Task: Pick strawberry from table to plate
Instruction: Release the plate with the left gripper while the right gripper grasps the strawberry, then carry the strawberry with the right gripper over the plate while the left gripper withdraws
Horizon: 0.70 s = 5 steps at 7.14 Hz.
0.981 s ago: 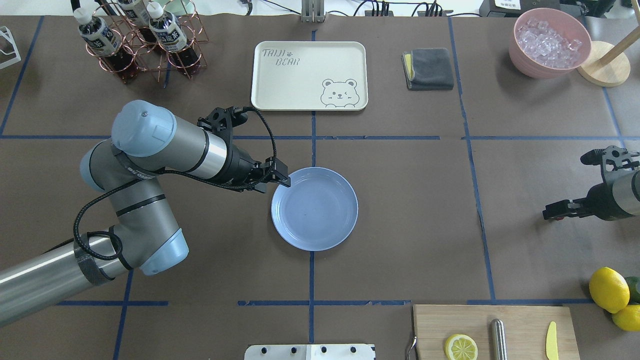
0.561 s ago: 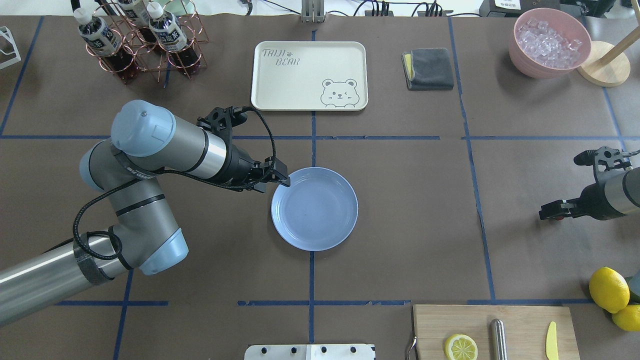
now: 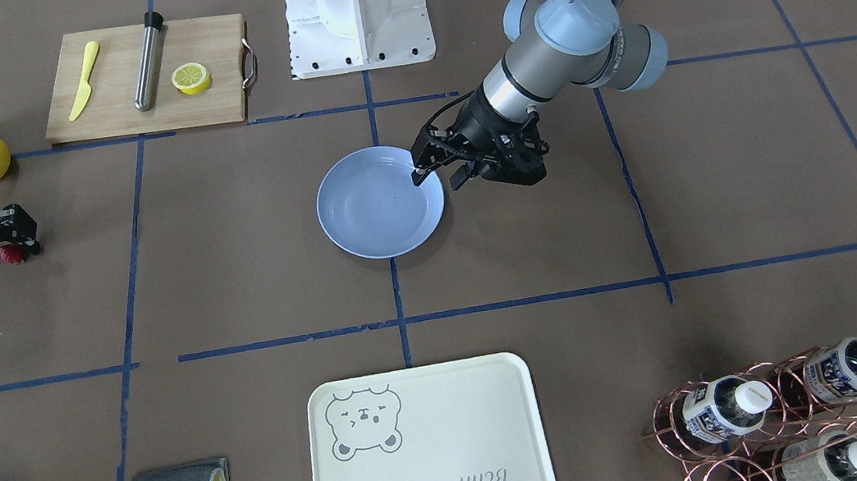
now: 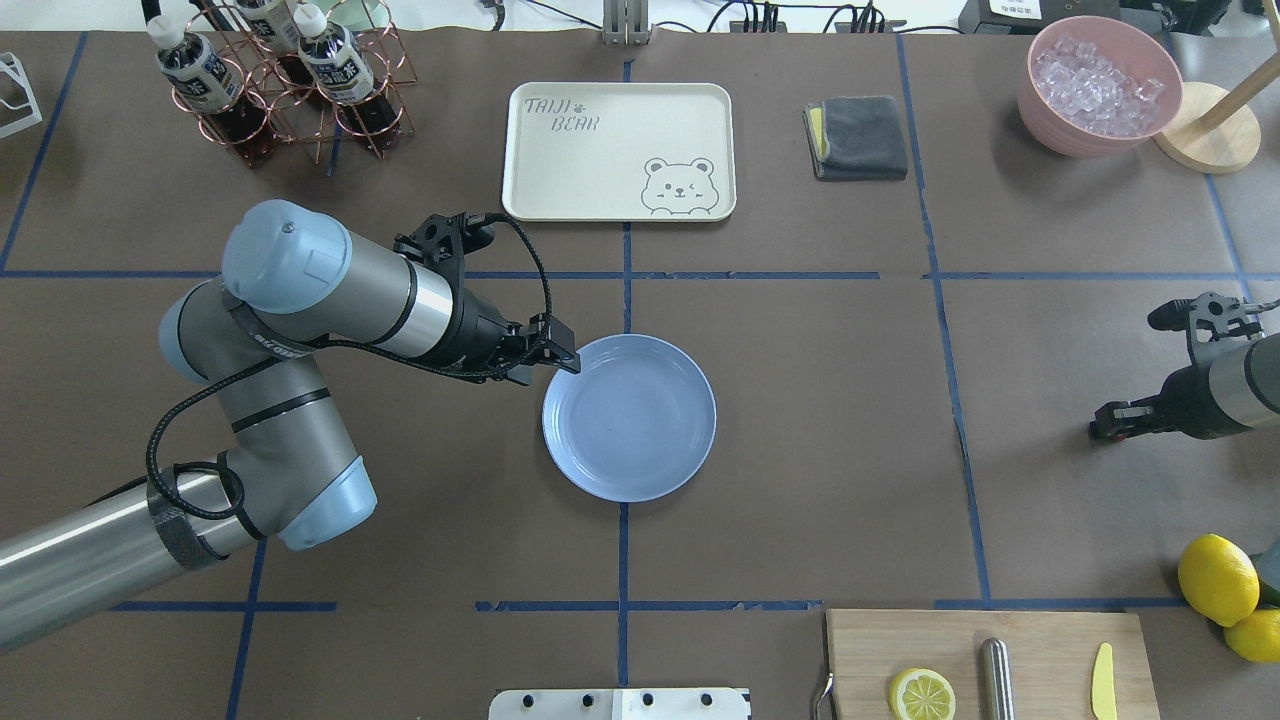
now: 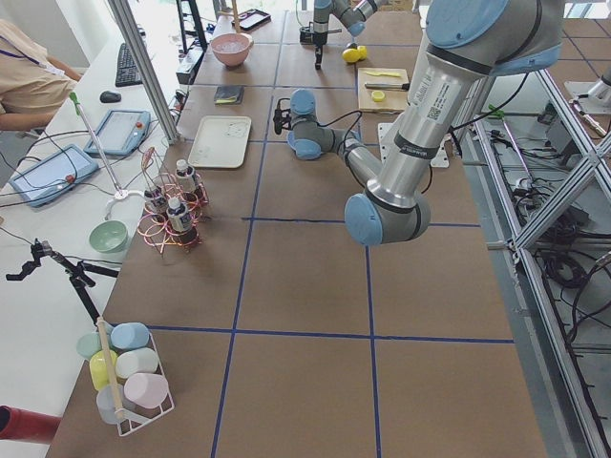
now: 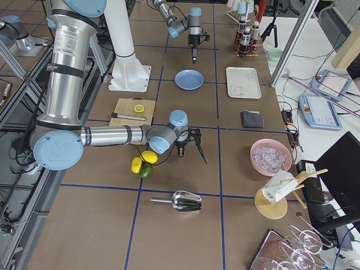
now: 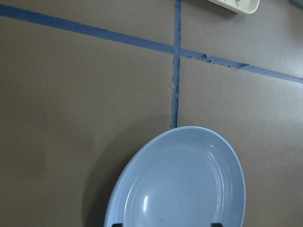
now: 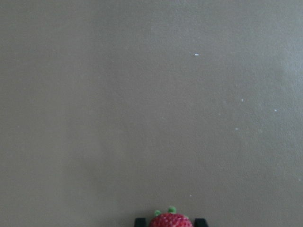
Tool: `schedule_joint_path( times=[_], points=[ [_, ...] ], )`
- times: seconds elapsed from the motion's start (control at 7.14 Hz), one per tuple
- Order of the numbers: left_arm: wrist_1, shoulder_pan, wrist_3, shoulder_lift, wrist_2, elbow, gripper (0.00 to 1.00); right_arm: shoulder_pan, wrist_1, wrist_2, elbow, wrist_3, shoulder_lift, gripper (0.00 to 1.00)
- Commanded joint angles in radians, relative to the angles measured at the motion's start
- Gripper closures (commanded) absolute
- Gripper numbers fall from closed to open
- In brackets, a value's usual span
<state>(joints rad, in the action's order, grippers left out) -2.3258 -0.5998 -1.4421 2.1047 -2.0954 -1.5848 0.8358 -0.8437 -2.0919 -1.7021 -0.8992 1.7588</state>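
The table (image 4: 800, 450), brown paper crossed by blue tape lines, fills the overhead view. My left arm (image 4: 300, 300) enters at the lower left of that view and bends toward the centre. A cream tray (image 4: 618, 150) printed with a bear lies at top centre. A wooden cutting board (image 4: 1050, 650) sits at the bottom right, carrying half a lemon, a metal rod and a yellow knife.

The light-blue plate (image 4: 630, 418) lies in the middle of the frame with nothing on it. The left pincer (image 4: 548, 370) hangs at the plate's upper left rim with its fingers spread. In the left wrist view, the two fingertips show apart at the bottom edge, with the plate below them.

My right arm (image 4: 1240, 395) reaches in from the right edge of the overhead view, well apart from the plate. The right pincer (image 4: 1105, 428) is low over the table, and from the front camera it shows at the far left edge (image 3: 7, 245).

The strawberry (image 8: 170, 221) is between that pincer's fingertips: in the right wrist view it sits at bottom centre, red with green on top, a dark fingertip close on each side, closing on it. From the front camera the strawberry (image 3: 10, 254) is a red dot under the pincer's tip. I cannot tell whether it is touching the paper.
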Motion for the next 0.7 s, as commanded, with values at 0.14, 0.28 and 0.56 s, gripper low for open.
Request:
schedule_joint_path(
  times=[0.14,0.28,0.56],
  points=[
    [0.000,0.000,0.000,-0.002,0.000,-0.007,0.31,0.006,-0.018,-0.046,-0.111,-0.013,-0.002,1.00],
    [-0.001,-0.006,0.003,-0.036,-0.002,-0.044,0.30,0.000,-0.046,-0.046,-0.166,-0.149,-0.037,1.00],
    [0.002,-0.037,0.015,-0.086,-0.011,-0.081,0.31,-0.073,-0.070,-0.031,-0.180,-0.316,-0.157,1.00]
  ],
)
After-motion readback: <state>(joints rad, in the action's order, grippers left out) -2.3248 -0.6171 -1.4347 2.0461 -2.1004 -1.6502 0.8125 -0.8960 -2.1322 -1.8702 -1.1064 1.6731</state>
